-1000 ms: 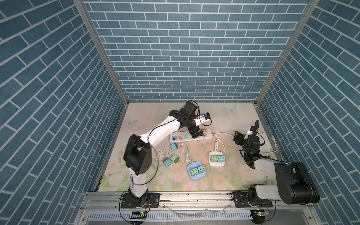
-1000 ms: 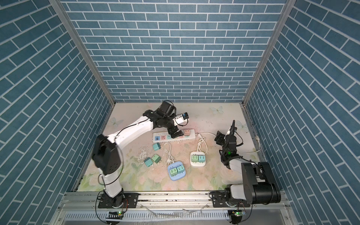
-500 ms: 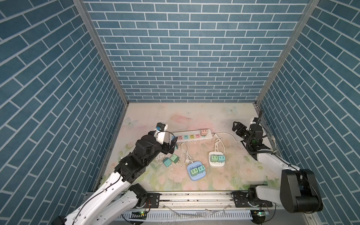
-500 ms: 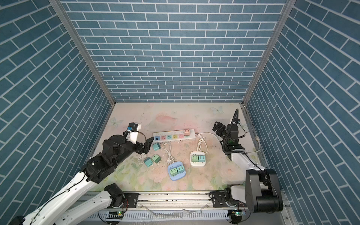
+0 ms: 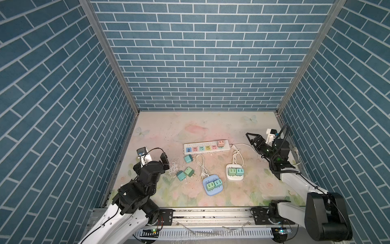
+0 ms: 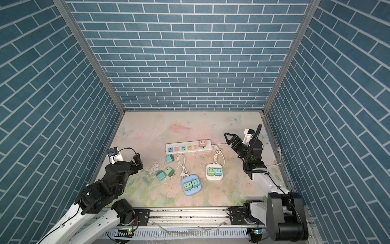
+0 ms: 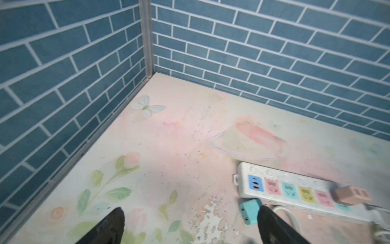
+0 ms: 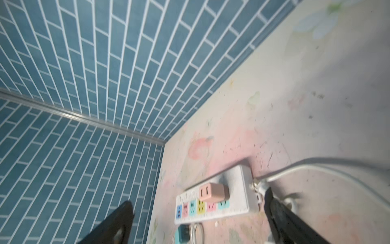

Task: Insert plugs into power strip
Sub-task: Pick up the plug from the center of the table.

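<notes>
As left claw point(image 7: 191, 211) and right claw point(image 8: 197, 197) gape empty, pushing a loose teal cube plug point(image 5: 188, 158) could skid the long white power strip point(image 5: 225, 146).

Left tool point(image 7: 190, 211) and right tool point(image 8: 197, 198), jaws wide apart.

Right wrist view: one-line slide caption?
Pinkish-tan cube plug seated at the cord end of the long white power strip, framed by the open right gripper.

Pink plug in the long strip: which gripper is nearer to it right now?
Right. The right gripper hangs open just past the long strip's cord end, where the pink plug sits. The left gripper, open, is beyond the opposite end, by a loose teal plug.
</notes>
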Robot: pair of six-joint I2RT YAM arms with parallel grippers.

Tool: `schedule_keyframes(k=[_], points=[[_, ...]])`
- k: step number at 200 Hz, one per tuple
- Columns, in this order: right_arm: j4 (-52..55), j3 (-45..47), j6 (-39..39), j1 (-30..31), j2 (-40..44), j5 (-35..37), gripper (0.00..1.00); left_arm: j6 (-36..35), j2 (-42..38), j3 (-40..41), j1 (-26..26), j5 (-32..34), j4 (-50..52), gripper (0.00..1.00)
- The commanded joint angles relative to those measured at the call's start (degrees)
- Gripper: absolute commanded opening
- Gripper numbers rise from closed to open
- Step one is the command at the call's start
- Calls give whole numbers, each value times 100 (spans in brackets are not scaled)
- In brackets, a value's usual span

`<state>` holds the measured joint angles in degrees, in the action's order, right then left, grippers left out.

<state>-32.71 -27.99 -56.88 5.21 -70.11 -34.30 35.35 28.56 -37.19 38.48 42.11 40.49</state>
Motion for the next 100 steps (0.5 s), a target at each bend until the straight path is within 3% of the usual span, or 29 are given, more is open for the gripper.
schedule_keyframes(k=[1, 13, 31, 42, 64, 100], points=[[-304, -370, -42, 502, -406, -1149, 99, -56, 282, 295, -25, 577, 544, 100], [218, -443, 460, 1095, -290, -633, 97, -217, 306, 365, -25, 372, 384, 100], [2678, -1245, 1609, 2212, -135, 927, 92, -513, 191, 478, -20, 175, 102, 100], [3566, -1658, 1999, 2791, -214, 1711, 88, -501, 75, 540, -33, 229, 76, 100], [3932, -1879, 2187, 3460, -392, 2057, 81, -381, -170, 668, -33, 257, 34, 100], [4860, -2408, 2595, 4499, -713, 3286, 77, -119, -655, 1009, -33, 222, -19, 100]])
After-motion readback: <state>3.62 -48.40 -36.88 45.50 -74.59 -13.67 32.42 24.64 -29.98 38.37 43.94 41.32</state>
